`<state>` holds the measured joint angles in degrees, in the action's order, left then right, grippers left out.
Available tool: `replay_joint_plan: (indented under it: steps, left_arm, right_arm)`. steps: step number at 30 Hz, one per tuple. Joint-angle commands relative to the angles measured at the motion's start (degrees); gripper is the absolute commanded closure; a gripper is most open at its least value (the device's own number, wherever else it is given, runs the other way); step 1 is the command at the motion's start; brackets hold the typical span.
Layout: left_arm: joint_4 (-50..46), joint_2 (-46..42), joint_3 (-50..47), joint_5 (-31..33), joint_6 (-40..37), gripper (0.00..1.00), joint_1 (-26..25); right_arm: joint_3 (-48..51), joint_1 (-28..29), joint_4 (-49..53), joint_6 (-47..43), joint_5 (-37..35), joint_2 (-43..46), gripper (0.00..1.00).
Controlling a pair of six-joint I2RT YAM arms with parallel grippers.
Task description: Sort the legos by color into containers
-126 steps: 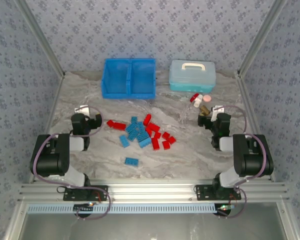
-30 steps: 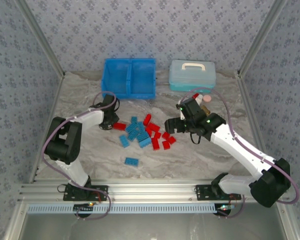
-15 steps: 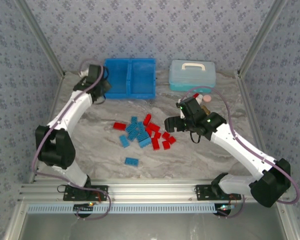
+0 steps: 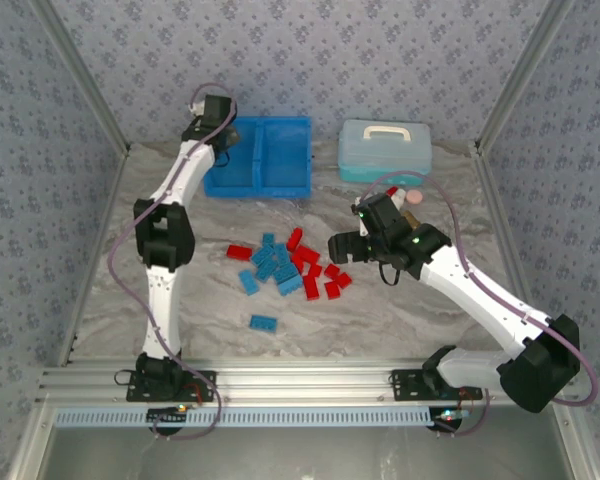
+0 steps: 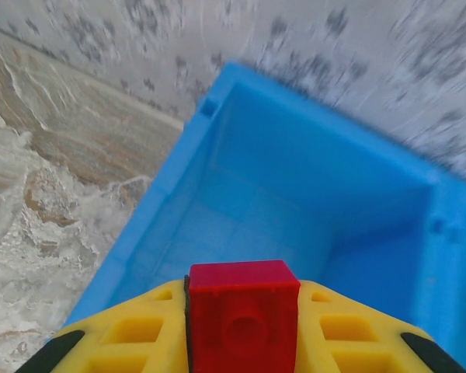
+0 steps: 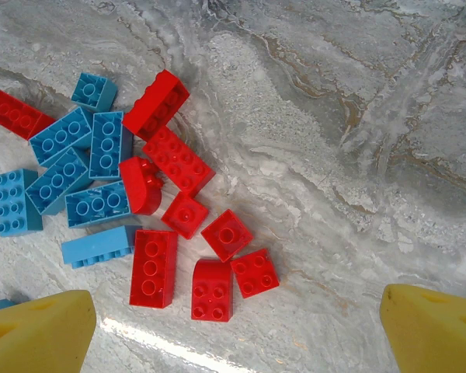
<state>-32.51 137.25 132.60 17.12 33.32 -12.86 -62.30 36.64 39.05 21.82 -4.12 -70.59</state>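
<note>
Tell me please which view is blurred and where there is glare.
Left wrist: motion blur smears the wall and the bin; the held red brick looks fairly sharp. Right wrist: legos sharp, a bright glare streak on the table near the bottom edge. Top external: even, soft light.

Ten red legos [image 6: 153,268], eight blue legos [image 6: 60,136], two containers [image 4: 258,187]

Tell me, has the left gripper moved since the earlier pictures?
Yes. The left gripper went from the legos' left edge to the far bin, now above its left compartment, holding a red lego.
</note>
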Motion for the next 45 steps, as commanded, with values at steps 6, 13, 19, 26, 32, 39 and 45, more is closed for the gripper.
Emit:
replay_joint_plan:
  steps: [6, 13, 19, 26, 32, 39, 45]
  left_arm:
    - [-5.5, 5.8, 6.9, -0.5, -5.1, 0.64, -0.7]
    - [-6.0, 3.6, 8.8, -1.4, -5.6, 0.45, -1.8]
    - [-11.3, -5.7, 7.8, -0.9, -4.4, 0.41, -3.6]
    - [-4.3, -32.6, -22.6, 3.8, -5.5, 0.38, -10.1]
    - [-3.6, -52.5, -50.9, 8.0, -3.4, 0.33, -14.4]
    - [3.1, -61.1, -73.5, -3.4, -10.8, 0.11, -15.3]
    - [-1.2, -50.3, -70.5, -5.4, -10.3, 0.02, -14.0]
  right_arm:
    - [-1.2, 0.4, 0.7, -0.2, -0.9, -0.6, 0.03]
    - [-1.2, 0.5, 1.2, -0.1, -0.8, -0.1, 0.03]
    - [-0.2, 0.5, 1.5, 0.5, -1.3, 1.9, 0.03]
    - [1.6, 0.7, 1.6, 1.2, -1.3, 4.9, 0.03]
    - [3.7, 1.0, 0.7, 1.6, -0.8, 7.2, 0.03]
    - [4.3, 1.6, 0.2, 1.9, 0.0, 7.4, 0.03]
    - [3.8, 2.1, 0.0, 1.8, 0.3, 6.5, 0.03]
